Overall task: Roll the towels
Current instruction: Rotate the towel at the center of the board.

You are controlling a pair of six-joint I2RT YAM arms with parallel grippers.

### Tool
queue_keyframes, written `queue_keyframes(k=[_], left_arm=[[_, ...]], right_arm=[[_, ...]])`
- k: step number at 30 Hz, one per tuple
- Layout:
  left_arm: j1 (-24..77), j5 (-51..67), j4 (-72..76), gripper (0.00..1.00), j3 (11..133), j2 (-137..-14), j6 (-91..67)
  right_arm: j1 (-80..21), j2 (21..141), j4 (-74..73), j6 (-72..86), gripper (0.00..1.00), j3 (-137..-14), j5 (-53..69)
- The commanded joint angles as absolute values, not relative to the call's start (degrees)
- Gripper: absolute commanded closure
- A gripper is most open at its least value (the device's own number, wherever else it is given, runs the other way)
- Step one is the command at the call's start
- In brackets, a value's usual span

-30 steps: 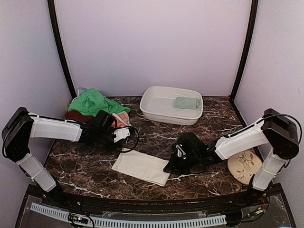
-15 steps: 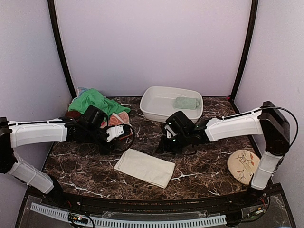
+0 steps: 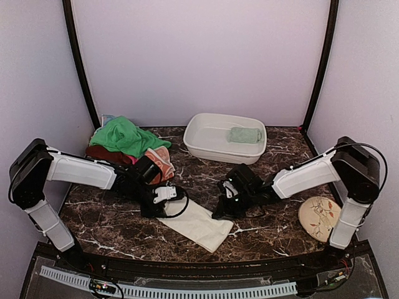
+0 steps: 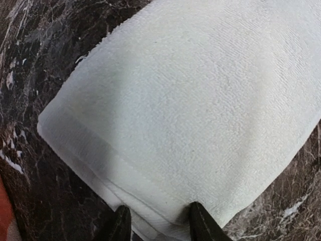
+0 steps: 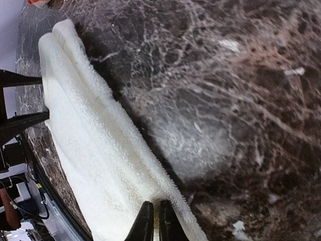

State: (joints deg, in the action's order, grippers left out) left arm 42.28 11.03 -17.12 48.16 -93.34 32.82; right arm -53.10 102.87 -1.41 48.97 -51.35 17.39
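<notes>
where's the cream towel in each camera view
top external: cream towel lies low centre
left wrist: cream towel fills most of the frame
right wrist: cream towel runs diagonally down the left side
shared landmark: dark marble table under it

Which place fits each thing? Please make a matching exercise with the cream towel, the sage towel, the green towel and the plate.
Things:
1. cream towel
2. sage towel
3. green towel
4. plate

Places:
A. in the basin
B. back left
C. front right
D. flat, front middle

Pairs: 1-D, 2-A, 3-B, 4-C
</notes>
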Motion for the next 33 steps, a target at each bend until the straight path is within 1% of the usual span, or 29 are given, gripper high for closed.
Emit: queue_keyframes(k=[1, 6, 11, 17, 23, 24, 26, 28, 30, 33], left_arm=[[42.28, -0.08, -12.25, 0.58, 49.71, -97.56, 35.94], [42.35, -2.74, -8.28, 0.57, 53.68, -100.98, 39.46], [42.43, -3.91, -5.25, 0.56, 60.06, -105.3, 43.98], [42.84, -3.36, -3.28, 0.52, 66.78, -109.13, 46.89], [42.81, -8.3, 0.07, 0.49, 68.05, -108.87, 48.92], [42.78, -8.68, -0.23, 0.45, 68.11, -107.73, 48.87], [42.72, -8.3, -1.32, 0.25, 67.5, -104.25, 47.95], [42.72, -5.92, -4.12, 0.12, 67.14, -99.91, 46.05], [42.56, -3.8, -8.06, 0.08, 67.27, -95.71, 42.77], [42.29, 0.98, -15.28, 0.07, 66.75, -90.87, 39.15]], right_arm=[[-53.39, 99.09, -2.33, 52.37, 0.94, -45.74, 14.67], [-55.42, 93.73, -1.83, 55.75, 0.94, -40.03, 10.46], [-59.86, 88.1, 1.08, 60.2, 0.93, -35.09, 6.22], [-64.8, 88.93, -1.56, 58.95, 0.93, -38.05, 2.86], [-66.24, 87.18, -5.12, 55.91, 0.94, -40.46, 1.08], [-66.23, 86.13, -6.1, 54.55, 0.93, -41.08, 0.18], [-66.26, 84.15, -8.13, 50.58, 0.89, -43.19, -3.14], [-66.27, 83.24, -10.73, 44.26, 0.77, -46.52, -7.33], [-66.2, 83.15, -11.41, 38.65, 0.71, -50.0, -10.36], [-65.67, 83.5, -9.74, 31.79, 0.68, -53.91, -11.04]])
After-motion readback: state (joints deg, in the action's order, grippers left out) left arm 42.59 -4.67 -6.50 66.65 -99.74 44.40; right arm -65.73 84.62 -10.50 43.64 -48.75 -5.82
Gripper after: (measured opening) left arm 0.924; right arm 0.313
